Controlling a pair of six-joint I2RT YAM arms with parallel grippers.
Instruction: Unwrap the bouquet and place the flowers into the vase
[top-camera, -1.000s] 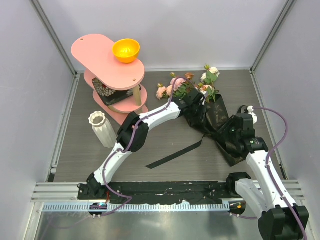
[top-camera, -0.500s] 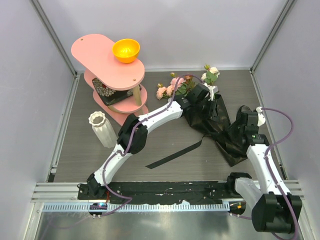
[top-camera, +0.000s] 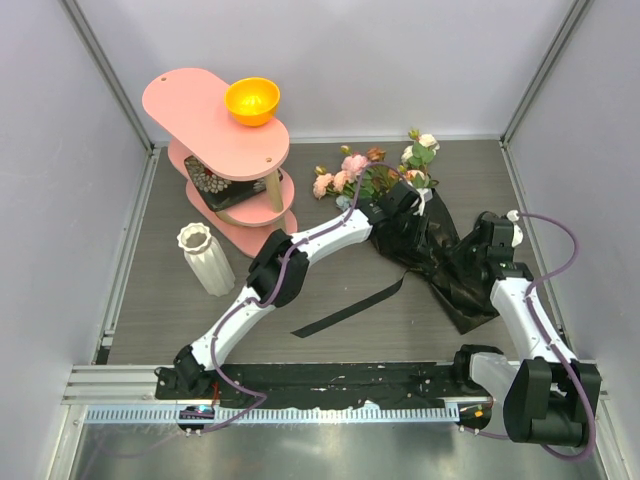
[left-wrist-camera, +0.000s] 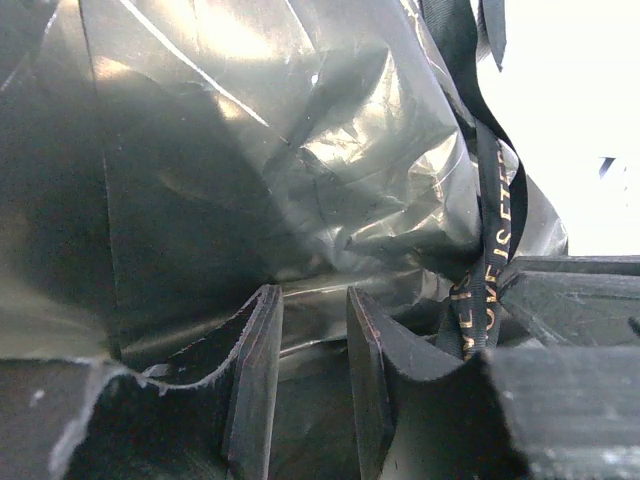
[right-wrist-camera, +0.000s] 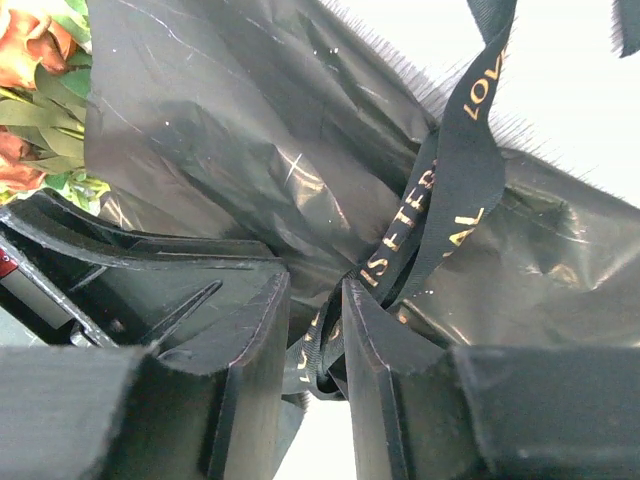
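Observation:
The bouquet lies at the back right of the table, and its flowers stick out of the glossy black wrapping toward the back. My left gripper is at the bouquet's neck, its jaws slightly parted around a fold of the wrapping sheet. The right gripper is at the wrap's right side. In the right wrist view a loop of black ribbon with gold letters hangs between my slightly parted right gripper's fingers. The white ribbed vase stands upright far left.
A pink two-tier shelf with an orange bowl on top stands at the back left, just behind the vase. A loose strip of black ribbon lies flat on the table in front of the bouquet.
My right arm swung right and back, and its jaws narrowed around the ribbon loop. The left gripper shifted slightly right along the bouquet, nudging the flowers.

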